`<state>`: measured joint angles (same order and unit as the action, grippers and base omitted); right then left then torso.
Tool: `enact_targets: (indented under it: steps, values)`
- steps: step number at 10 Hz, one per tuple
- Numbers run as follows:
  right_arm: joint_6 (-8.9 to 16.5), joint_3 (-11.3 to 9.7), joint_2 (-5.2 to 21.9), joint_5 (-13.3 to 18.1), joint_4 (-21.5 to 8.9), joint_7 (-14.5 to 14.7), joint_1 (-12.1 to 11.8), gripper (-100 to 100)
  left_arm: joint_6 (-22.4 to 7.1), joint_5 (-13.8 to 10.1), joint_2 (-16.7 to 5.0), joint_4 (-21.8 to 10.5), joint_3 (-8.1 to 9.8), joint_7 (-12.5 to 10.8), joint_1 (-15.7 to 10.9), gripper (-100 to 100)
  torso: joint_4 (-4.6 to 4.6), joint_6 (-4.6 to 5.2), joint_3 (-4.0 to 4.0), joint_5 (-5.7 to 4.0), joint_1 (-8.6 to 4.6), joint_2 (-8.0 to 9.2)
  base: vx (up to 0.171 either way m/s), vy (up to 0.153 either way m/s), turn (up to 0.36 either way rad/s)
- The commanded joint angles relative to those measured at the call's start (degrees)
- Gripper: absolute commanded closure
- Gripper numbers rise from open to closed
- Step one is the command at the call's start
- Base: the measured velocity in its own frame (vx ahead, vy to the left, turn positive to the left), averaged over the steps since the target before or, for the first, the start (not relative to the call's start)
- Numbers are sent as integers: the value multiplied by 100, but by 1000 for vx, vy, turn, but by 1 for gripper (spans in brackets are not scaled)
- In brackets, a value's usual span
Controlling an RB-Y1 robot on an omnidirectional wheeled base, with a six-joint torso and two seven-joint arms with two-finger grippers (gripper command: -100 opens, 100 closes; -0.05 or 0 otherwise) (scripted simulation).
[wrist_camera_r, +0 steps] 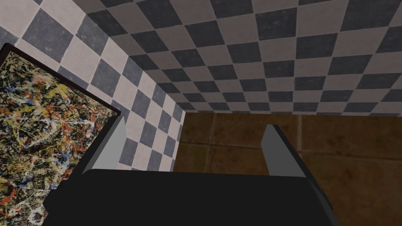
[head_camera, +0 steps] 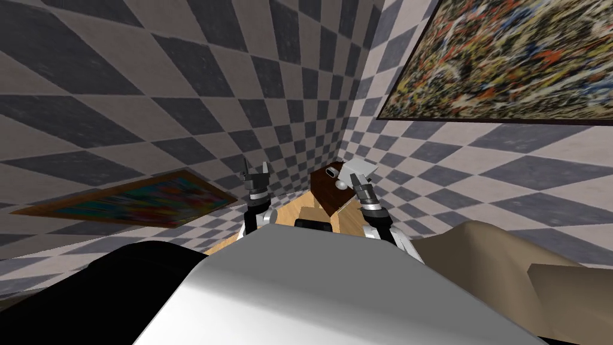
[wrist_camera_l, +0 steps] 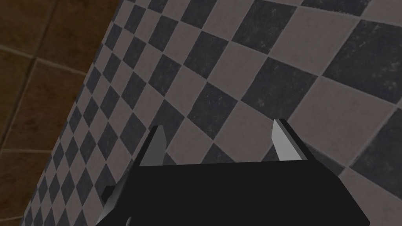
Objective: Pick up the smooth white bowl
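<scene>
Approach is your step — left fingers (wrist_camera_l: pixel 156 147) and right fingers (wrist_camera_r: pixel 110 149) gape empty; next, ease the right onto the white bowl (head_camera: pixel 341 185).

Grey box (head_camera: pixel 361 168) stands just behind the white bowl (head_camera: pixel 341 185)

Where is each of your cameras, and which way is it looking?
Head view: on my head, looking steeply down at the dark table with the white bowl by the checkered wall; my left gripper and right gripper show.
Left wrist view: on my left hand, facing the checkered wall; open left gripper shows.
Right wrist view: on my right hand, facing the wall and the splatter painting; open right gripper shows.
Shared: head and right wrist views both show that painting.
</scene>
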<state>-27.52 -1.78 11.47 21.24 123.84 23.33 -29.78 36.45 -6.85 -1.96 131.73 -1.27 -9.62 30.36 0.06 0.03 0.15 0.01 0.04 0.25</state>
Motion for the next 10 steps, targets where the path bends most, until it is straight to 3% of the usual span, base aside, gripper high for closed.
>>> enact_targets:
  steps: [1, 4, 5, 9, 10]
  values:
    - [170, 79, 130, 286, -254, 253, 44, -100, 0, 0, 0, 0, 0, 0, 0, 0, 0, 0, 0, 0, 0, 0, -61, 36, 220]
    - [467, 137, 295, 746, -633, 707, 20, -100, 0, 0, 0, 0, 0, 0, 0, 0, 0, 0, -1, -1, -4, -1, -57, 35, 250]
    - [467, 137, 295, 803, -656, 707, 20, -100, 0, 0, 0, 0, 0, 0, -1, 0, -1, -4, -3, -1, -2, -5, -40, 24, 118]
    - [927, 194, 552, 1515, -1324, 1393, -42, -100, 0, 0, 0, 0, 1, 0, 1, 0, -2, 2, -5, -2, -12, -9, -37, 23, 255]
    - [927, 194, 552, 1584, -1324, 1393, -42, -100, 0, 0, -1, 0, 0, 0, 0, 0, -2, -2, -6, -3, -13, -11, -18, 7, 144]
